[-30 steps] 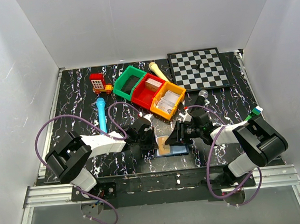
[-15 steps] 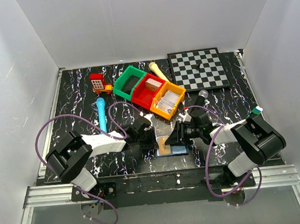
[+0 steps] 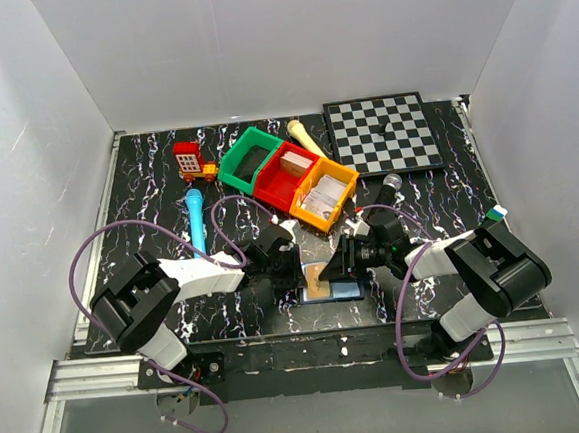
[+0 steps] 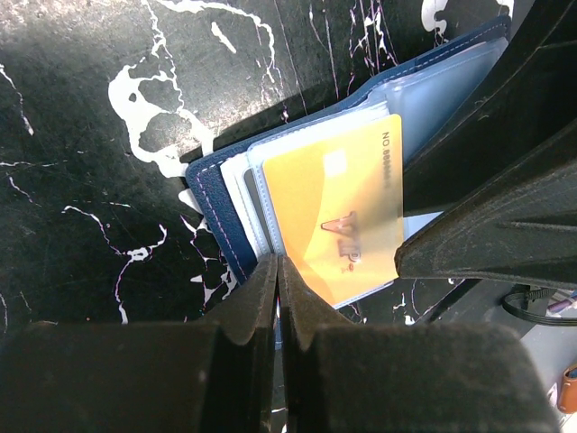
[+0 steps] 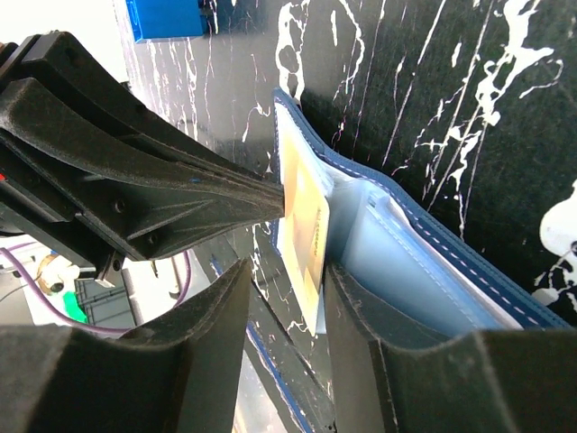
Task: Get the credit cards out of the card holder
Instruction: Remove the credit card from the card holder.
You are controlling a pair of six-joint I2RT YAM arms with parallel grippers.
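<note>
The card holder (image 3: 348,291) lies open on the black marbled table near the front edge, navy outside (image 4: 212,194), pale blue-grey inside (image 5: 433,244). One clear leaf with a yellow card (image 4: 334,207) stands raised from it (image 3: 318,280). My left gripper (image 3: 296,269) is shut, its tips (image 4: 278,271) pinching the edge of that leaf. My right gripper (image 3: 326,271) is open (image 5: 287,271), one finger on each side of the yellow card's (image 5: 302,216) free edge. The card rests against the right-hand finger. The left gripper's fingers (image 5: 180,180) meet the leaf from the other side.
Green (image 3: 250,157), red (image 3: 284,174) and orange (image 3: 323,196) bins stand in a row behind the grippers. A chessboard (image 3: 383,134) is at the back right, a blue marker (image 3: 197,222) and a red toy (image 3: 189,159) at the left. The end of the blue marker (image 5: 167,16) lies beyond the holder.
The right gripper has stayed at the yellow card, and the raised leaf stands as before. The left gripper keeps its hold.
</note>
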